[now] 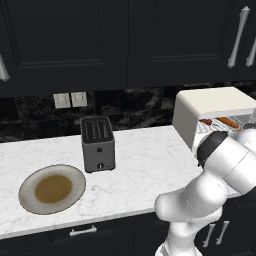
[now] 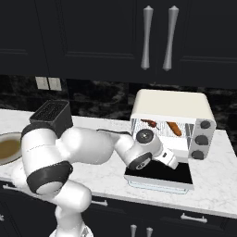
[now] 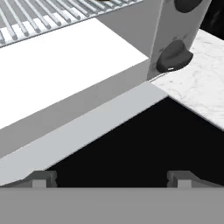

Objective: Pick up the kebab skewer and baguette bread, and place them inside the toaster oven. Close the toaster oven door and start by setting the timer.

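we see one cream-white toaster oven (image 2: 172,104) at the right end of the marble counter (image 1: 145,165), its door (image 2: 159,176) dropped flat open toward us. both foods already lie on the wire rack (image 3: 52,17) inside: one baguette bread (image 2: 174,129) to the right and one kebab skewer (image 2: 149,123) to the left, apart from each other. so closing the door and setting the timer looks like what is left.

the door is a stiff hinged panel, probably light, with smooth dark glass that would slide under the fingers; we would push up under its free front edge or hook the bar handle there, which we can't make out from here. three dark knobs (image 2: 201,139) sit in a column on the oven's right panel, small and round, best pinched across.

the gripper (image 3: 112,178) hovers low over the open door with its fingertips (image 3: 40,178) spread wide, holding nothing.

also on the counter: one dark-grey slot toaster (image 1: 97,143) and one plate (image 1: 52,189).
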### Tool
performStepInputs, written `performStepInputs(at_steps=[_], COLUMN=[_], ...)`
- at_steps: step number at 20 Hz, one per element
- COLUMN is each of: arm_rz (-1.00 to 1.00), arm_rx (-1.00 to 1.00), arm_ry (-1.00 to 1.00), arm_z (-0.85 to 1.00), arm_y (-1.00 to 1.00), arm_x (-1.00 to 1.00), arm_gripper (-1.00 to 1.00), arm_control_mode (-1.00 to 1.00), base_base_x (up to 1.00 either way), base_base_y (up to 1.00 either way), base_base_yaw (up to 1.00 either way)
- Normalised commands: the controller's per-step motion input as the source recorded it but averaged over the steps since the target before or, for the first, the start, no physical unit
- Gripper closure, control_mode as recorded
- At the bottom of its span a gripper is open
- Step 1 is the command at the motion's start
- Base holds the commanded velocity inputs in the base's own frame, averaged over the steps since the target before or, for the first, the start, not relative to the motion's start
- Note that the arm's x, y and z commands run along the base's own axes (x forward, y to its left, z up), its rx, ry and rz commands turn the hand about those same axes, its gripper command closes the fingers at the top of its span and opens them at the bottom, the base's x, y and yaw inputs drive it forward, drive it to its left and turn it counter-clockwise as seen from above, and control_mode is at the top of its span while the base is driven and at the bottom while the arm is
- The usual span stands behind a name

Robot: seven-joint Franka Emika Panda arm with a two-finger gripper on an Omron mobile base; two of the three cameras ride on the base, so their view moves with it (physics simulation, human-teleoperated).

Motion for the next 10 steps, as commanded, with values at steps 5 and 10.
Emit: performStepInputs(at_steps=[5, 10], arm_rz=[0.17, 0.22], arm_rx=[0.0, 0.0], arm_ry=[0.01, 0.02], arm_z=[0.02, 0.0], arm_y=[-0.02, 0.73], arm_x=[-1.0, -0.56], arm_gripper=[-1.0, -1.0], arm_control_mode=[-1.0, -1.0], base_base_x=[0.0, 0.0], base_base_y=[0.0, 0.0], base_base_yaw=[0.0, 0.0])
